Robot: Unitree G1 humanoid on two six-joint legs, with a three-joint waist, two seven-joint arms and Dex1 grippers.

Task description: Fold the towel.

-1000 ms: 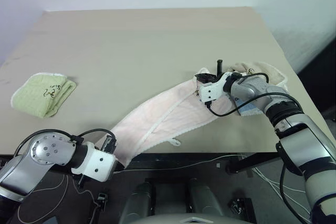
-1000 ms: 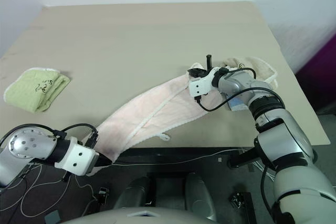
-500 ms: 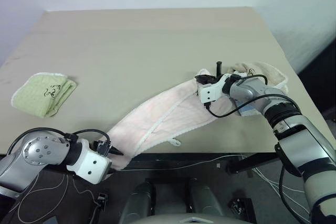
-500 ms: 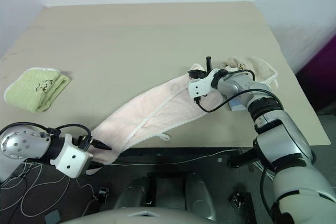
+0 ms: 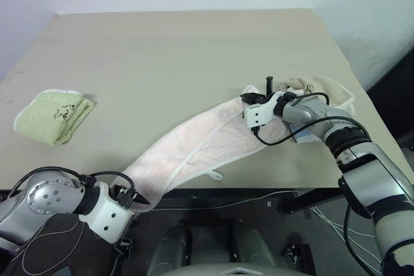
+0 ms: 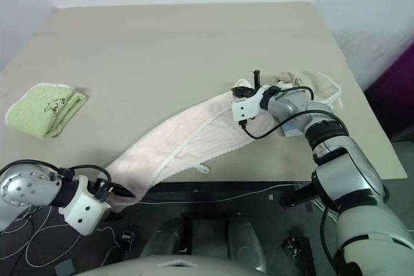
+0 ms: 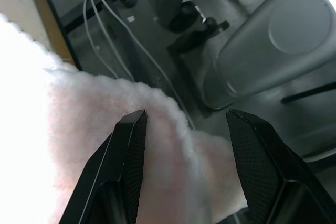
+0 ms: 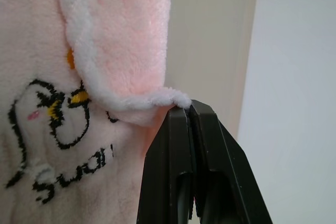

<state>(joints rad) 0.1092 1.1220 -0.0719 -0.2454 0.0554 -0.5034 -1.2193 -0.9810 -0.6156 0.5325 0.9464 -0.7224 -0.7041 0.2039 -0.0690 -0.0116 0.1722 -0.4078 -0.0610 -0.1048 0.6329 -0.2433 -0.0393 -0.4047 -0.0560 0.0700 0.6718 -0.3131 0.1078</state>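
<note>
The pink towel (image 5: 202, 145) stretched diagonally between both grippers, right gripper (image 5: 255, 99) at its far end, left gripper (image 5: 132, 196) beside the end hanging off the table (image 5: 162, 56).

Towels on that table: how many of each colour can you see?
Pale pink towel: 1, stretched across the table with one end hanging off the front edge
Light green towel: 1, folded
Beige towel: 1, bunched behind the right arm
Total: 3 towels
</note>
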